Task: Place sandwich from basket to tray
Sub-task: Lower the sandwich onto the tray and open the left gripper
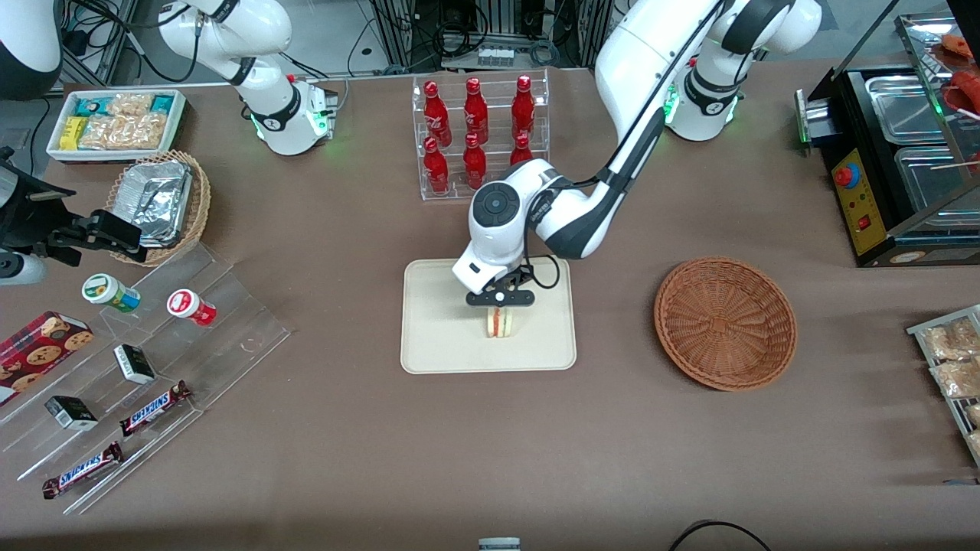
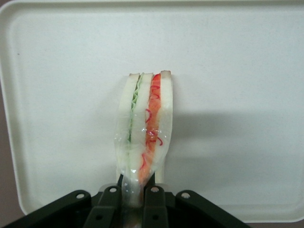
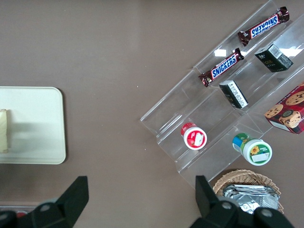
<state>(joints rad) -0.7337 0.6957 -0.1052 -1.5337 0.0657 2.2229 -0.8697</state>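
The sandwich (image 1: pixel 501 322) is a pale bread wedge with green and orange-red filling in clear wrap. It hangs just above the cream tray (image 1: pixel 436 337), over the half nearer the basket. The wrist view shows it (image 2: pixel 145 126) over the tray's floor (image 2: pixel 237 71). My left gripper (image 1: pixel 501 306) is straight above it, fingers (image 2: pixel 154 199) shut on the sandwich's wrapped top edge. The reddish-brown wicker basket (image 1: pixel 724 322) sits empty on the table toward the working arm's end, beside the tray.
A clear rack of red bottles (image 1: pixel 478 134) stands farther from the front camera than the tray. A clear stepped display with snack bars, cups and boxes (image 1: pixel 138 367) lies toward the parked arm's end. A black food warmer (image 1: pixel 896 168) stands toward the working arm's end.
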